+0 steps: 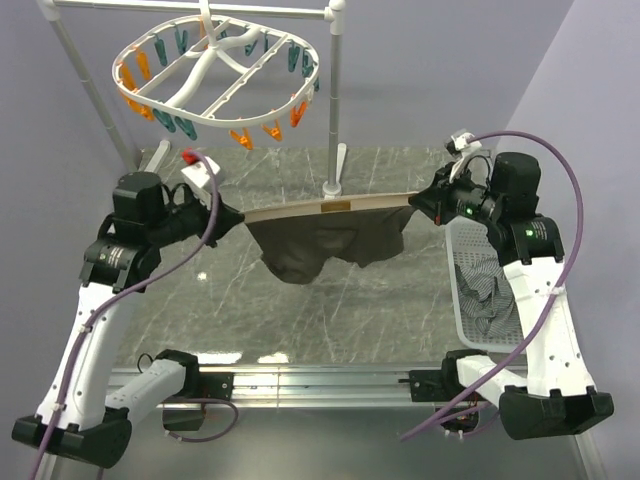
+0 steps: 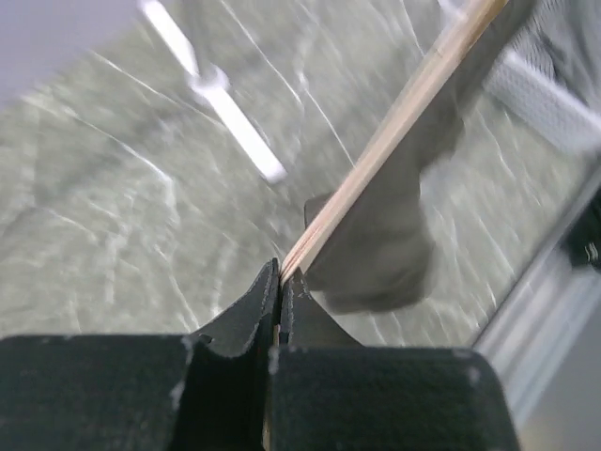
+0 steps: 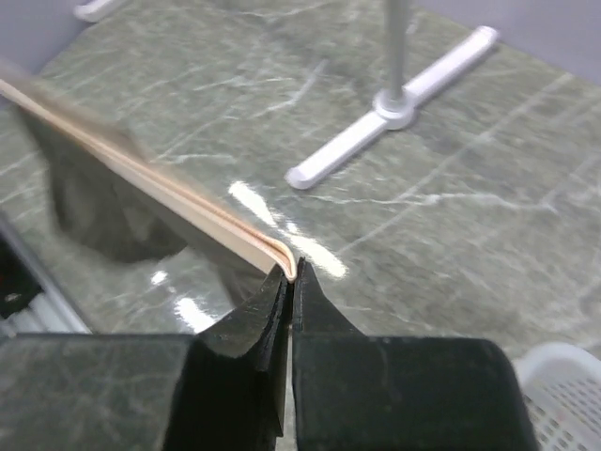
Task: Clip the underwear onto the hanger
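The underwear [image 1: 330,240], dark olive-brown with a tan waistband, hangs stretched in the air between my two grippers above the table. My left gripper [image 1: 240,215] is shut on the waistband's left end; the left wrist view shows the tan band [image 2: 394,122] running out from the closed gripper [image 2: 281,274]. My right gripper [image 1: 415,198] is shut on the right end; the right wrist view shows the band [image 3: 178,193] folded at the closed gripper [image 3: 289,272]. The hanger [image 1: 215,70], a white oval ring with orange and teal clothespins, hangs above and to the left of the underwear.
A white pole stand holds the hanger; its upright pole [image 1: 333,100] and foot [image 3: 394,103] stand just behind the waistband. A white basket [image 1: 480,290] with grey striped cloth sits at the right under my right arm. A metal rail [image 1: 320,380] runs along the near table edge.
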### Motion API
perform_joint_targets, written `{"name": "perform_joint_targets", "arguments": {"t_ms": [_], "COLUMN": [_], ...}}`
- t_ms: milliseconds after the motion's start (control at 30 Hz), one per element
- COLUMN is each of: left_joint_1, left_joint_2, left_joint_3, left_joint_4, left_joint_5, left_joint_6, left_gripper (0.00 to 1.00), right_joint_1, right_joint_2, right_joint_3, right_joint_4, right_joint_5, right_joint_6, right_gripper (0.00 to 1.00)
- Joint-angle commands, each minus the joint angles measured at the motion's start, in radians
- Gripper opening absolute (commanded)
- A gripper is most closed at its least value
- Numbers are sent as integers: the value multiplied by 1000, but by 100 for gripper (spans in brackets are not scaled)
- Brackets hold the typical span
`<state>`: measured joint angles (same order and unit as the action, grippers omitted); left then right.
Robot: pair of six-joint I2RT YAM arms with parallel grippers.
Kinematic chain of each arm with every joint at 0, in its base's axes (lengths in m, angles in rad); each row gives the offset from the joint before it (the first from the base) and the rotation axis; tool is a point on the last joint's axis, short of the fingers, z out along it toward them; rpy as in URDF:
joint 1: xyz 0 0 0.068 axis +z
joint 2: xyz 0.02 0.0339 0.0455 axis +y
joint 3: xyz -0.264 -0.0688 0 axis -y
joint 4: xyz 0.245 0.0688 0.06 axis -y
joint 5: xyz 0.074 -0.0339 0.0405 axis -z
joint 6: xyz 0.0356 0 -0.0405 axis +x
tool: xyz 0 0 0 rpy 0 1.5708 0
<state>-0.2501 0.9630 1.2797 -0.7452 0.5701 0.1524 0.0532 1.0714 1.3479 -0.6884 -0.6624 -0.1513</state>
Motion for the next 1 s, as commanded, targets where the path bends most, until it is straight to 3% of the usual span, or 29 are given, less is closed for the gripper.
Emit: {"name": "perform_joint_targets", "arguments": {"t_ms": [0, 33, 67, 133, 167, 200, 300, 367, 467, 533, 600, 633, 667, 700, 767, 800, 867, 933, 967], "left_joint_1": [103, 101, 77, -15, -75, -198, -248, -247, -140, 21, 51, 23, -35, -208, -361, -444, -442, -422, -405], "left_joint_2": [-55, -58, -52, -24, -12, 5, 16, 28, 19, 29, 45, 48, 49, 54, 69, 77, 71, 48, 42], "left_joint_3": [30, 24, 20, 9, 7, 1, -11, 3, 21, 49, 81, 90, 92, 58, 2, -56, -68, 7, 47], "left_joint_4": [93, 101, 84, 63, 29, 9, -41, -62, 4, 58, 12, -128, -199, -248, -380, -387, -274, -163, -26], "left_joint_5": [-112, -83, 42, 44, 42, 50, 93, 25, -73, -4, 130, 260, 240, 193, 101, 74, -51, -122, -224], "left_joint_6": [-129, -132, -116, -122, -85, -55, 9, 29, -44, -103, -4, 89, 222, 246, 329, 334, 276, 203, 150], "left_gripper": [0, 0, 0, 0, 0, 0, 0, 0, 0, 0, 0, 0, 0, 0, 0, 0, 0, 0, 0], "right_joint_1": [-49, -49, -23, 54, 174, 227, 267, 254, 101, -2, -15, 23, 66, 144, 338, 367, 360, 320, 253], "right_joint_2": [-22, -24, -25, -39, -48, -65, -73, -54, -31, 7, 21, 10, -5, -34, -57, -68, -62, -13, 25], "right_joint_3": [31, 39, 42, 39, 33, 11, -30, -23, -7, 43, 95, 91, 80, 45, -22, -83, -96, 17, 75], "right_joint_4": [46, 35, 30, 14, 3, -6, -19, -48, 13, 49, 18, -55, -107, -169, -261, -261, -174, -104, -86], "right_joint_5": [104, 45, 29, 24, 33, 46, -23, 47, 138, 149, 42, -26, -55, -52, 46, 69, 159, 230, 233], "right_joint_6": [-22, -24, -16, -37, -72, -88, -73, -109, -81, -38, -72, -111, -202, -250, -319, -317, -269, -245, -199], "right_gripper": [0, 0, 0, 0, 0, 0, 0, 0, 0, 0, 0, 0, 0, 0, 0, 0, 0, 0, 0]}}
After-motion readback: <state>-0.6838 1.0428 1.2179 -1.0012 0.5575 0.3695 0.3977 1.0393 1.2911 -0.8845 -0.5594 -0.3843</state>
